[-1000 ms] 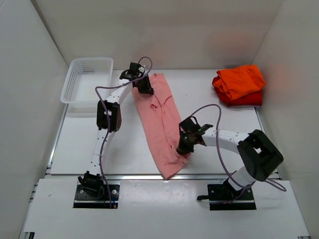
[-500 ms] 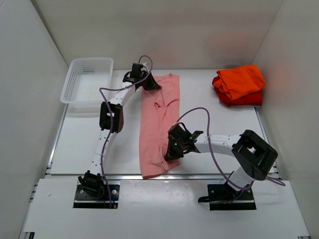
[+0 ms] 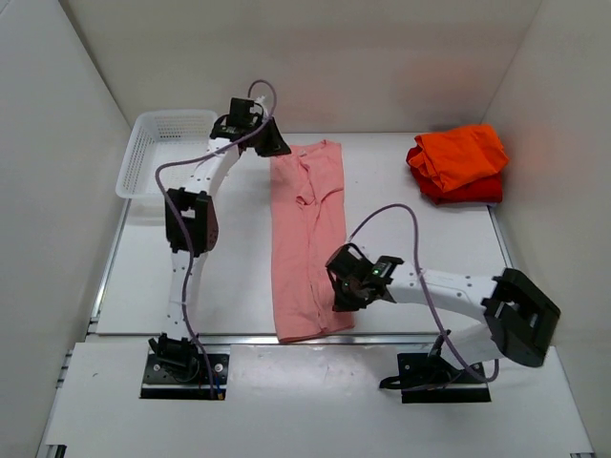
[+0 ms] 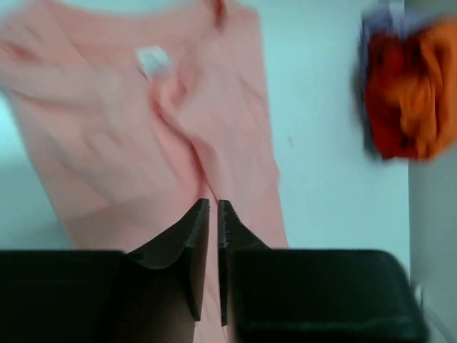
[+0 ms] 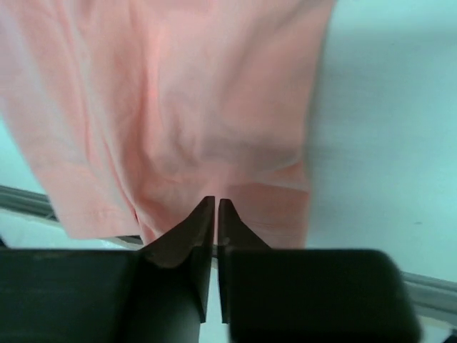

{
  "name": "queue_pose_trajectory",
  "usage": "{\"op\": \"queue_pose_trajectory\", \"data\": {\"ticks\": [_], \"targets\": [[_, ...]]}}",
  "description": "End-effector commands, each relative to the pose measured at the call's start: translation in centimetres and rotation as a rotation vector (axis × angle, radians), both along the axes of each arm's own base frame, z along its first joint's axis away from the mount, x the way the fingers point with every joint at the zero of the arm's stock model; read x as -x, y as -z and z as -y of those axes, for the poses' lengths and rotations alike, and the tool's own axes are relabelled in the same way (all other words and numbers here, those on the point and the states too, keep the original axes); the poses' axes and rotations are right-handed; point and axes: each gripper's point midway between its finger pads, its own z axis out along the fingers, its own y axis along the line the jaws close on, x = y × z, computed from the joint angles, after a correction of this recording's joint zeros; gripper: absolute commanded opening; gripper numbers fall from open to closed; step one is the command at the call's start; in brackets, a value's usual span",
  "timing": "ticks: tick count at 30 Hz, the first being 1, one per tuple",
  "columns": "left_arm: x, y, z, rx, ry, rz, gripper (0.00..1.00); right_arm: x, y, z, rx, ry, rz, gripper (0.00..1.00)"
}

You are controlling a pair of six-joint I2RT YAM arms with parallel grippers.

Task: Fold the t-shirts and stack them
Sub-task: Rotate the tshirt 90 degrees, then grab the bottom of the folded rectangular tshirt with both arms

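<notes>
One limp, light salmon-pink t-shirt (image 3: pixel 307 239) is spread flat.
Corners are best pinched; left gripper (image 4: pixel 213 206) and right gripper (image 5: pixel 216 204) jaws are clenched, seemingly empty.

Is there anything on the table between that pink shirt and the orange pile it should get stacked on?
Nothing visible lies there. Between the pink shirt and the orange pile only white table shows. The right arm's purple cable arches above that stretch, but it does not rest on the surface.
</notes>
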Motion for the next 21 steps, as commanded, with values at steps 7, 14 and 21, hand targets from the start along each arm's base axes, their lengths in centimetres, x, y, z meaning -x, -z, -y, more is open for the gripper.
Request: {"op": "queue_pose_trajectory", "data": {"ticks": [7,14,21], "targets": [[29.5,0.4,0.5,-0.116,0.322,-0.128,0.35,-2.6,-1.2,6.9,-0.183,0.005,0.121,0.24],[42.1,5.5,-2.3,-0.104,0.321,-0.247,0.46,-0.2,-1.1,7.4,-0.346,-0.024,0.093,0.42],[46.5,8.4,-1.9,-0.045,0.315,-0.314,0.48,1.5,-0.5,5.0,-0.457,-0.056,0.055,0.47]]}}
